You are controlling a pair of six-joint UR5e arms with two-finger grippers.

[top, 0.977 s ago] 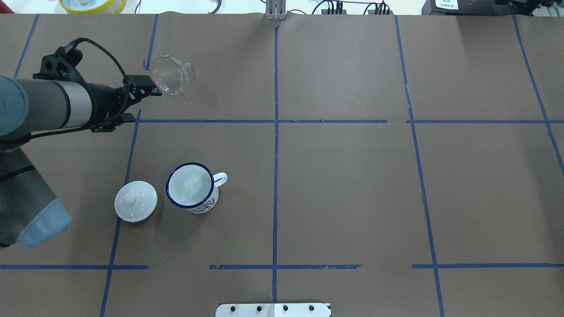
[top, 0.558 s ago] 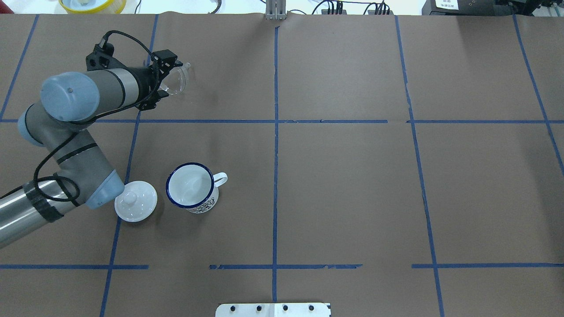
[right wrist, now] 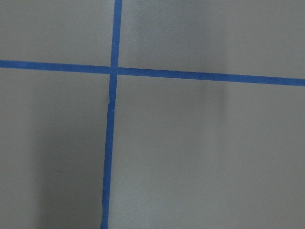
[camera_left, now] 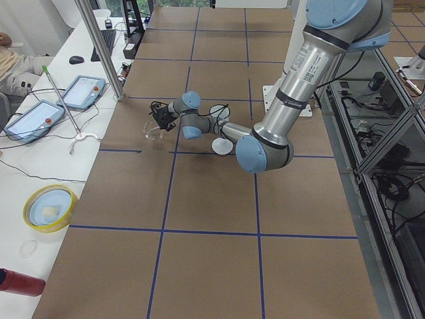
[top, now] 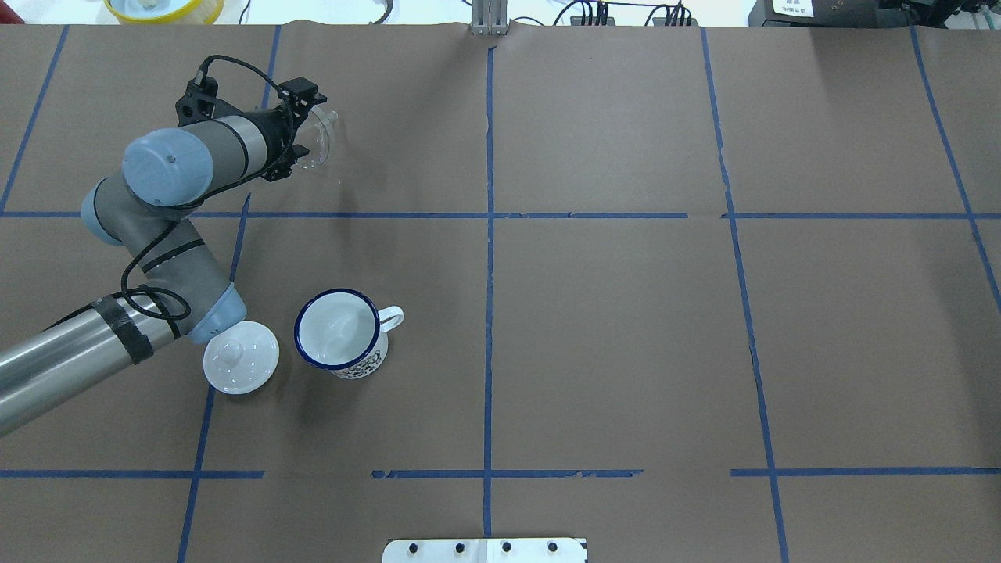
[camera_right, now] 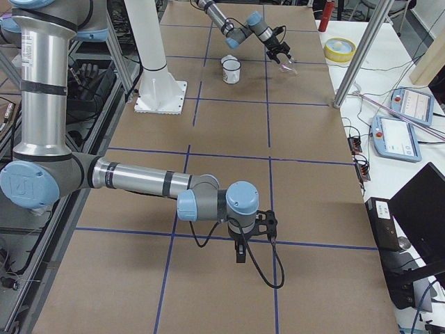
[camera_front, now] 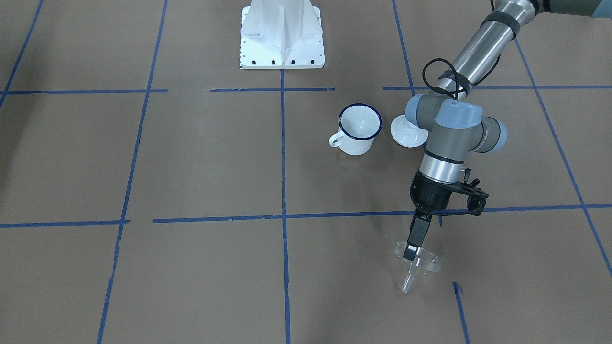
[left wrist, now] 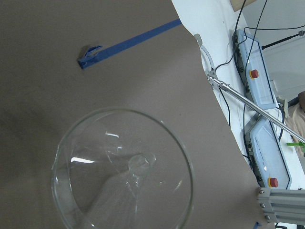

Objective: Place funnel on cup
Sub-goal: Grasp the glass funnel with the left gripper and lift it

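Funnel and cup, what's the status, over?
Left gripper at funnel rim, grip unclear. Right gripper far off, state unclear. Funnel not yet on cup; cup upright, empty. Lid beside cup.

Glossy clear plastic funnel (camera_front: pixel 426 263), white enamel cup (camera_front: pixel 356 142), matt brown paper (camera_front: pixel 191 157).

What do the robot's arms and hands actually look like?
Both are built from round tubes: shiny silver sections joined by grey elbows with pale blue caps. The left arm has black tape bands, and a loose black cable loops along it toward its black hand. The right arm looks the same, with a cable drooping beside its small black hand.
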